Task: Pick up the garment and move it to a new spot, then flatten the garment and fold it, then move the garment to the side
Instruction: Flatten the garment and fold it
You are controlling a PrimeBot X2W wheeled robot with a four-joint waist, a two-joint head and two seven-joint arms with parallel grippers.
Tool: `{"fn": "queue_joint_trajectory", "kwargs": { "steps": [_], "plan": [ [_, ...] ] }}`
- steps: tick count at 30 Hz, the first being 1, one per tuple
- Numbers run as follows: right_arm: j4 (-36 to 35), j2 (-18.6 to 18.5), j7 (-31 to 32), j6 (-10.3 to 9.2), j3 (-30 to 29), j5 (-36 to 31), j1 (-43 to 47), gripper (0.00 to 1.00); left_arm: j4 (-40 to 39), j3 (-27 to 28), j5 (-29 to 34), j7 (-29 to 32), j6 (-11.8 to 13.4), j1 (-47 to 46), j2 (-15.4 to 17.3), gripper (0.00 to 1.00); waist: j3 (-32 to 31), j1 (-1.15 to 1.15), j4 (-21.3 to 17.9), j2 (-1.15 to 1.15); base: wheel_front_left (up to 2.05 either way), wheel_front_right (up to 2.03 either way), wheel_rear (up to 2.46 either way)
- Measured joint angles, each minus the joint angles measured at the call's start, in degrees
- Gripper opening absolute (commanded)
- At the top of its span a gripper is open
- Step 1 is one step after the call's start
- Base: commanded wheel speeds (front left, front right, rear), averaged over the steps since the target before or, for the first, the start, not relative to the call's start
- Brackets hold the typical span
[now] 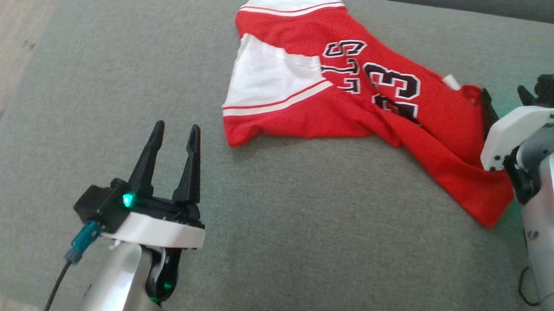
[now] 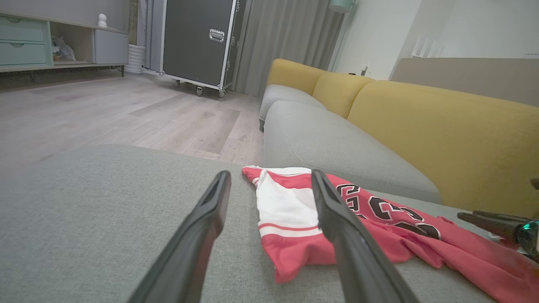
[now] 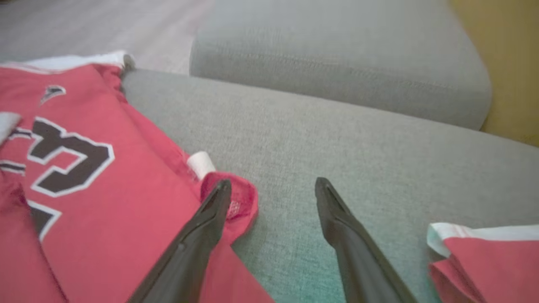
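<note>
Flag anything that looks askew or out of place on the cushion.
The red jersey lies rumpled and skewed on the grey cushion. A fold creases its black lettering, and one end trails off in a bunched strip. Nothing looks torn or spilled.

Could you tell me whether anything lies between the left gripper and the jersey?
Nothing visible does. Only bare grey cushion separates the open left gripper from the jersey, whose nearest red corner lies just ahead.
</note>
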Motion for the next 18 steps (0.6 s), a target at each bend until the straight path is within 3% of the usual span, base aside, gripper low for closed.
{"fn": "queue_joint_trajectory", "kwargs": {
  "steps": [9, 10, 11, 12, 18],
  "plan": [
    [8.23, -3.67, 2.24, 0.00, 6.05, -0.14, -3.92, 1.00, 1.03, 0.33, 0.40, 0.00, -0.48, -2.26, -0.91, 1.00, 2.59, -0.01, 2.60, 0.00, 0.00, 0.00, 0.00],
    [8.73, -4.07, 2.52, 0.00, 6.81, 0.23, -4.47, 0.91, 1.02, 0.29, 0.40, 0.00, -0.67, -2.42, -1.03, 1.00, 2.74, -0.01, 2.73, 0.00, 0.00, 0.00, 0.00],
    [9.25, -4.42, 2.72, 0.00, 7.50, 0.51, -5.10, 0.28, 1.02, 0.16, 0.40, 0.00, -0.85, -2.50, -1.09, 1.00, 2.88, -0.01, 2.83, 0.00, 0.00, 0.00, 0.00],
    [9.68, -4.79, 2.71, 0.00, 8.23, 0.86, -5.67, 0.00, 1.02, 0.04, 0.40, 0.00, -0.89, -2.55, -1.13, 1.00, 3.01, -0.01, 2.93, 0.00, 0.00, 0.00, 0.00],
    [12.25, -8.95, 0.44, 0.00, 8.78, 1.13, -10.07, 0.00, 1.04, -1.01, 0.34, 0.00, -0.89, -2.96, -1.34, 1.00, 3.46, -0.01, 3.77, 0.00, 0.00, 0.00, 0.00]
  ]
}}
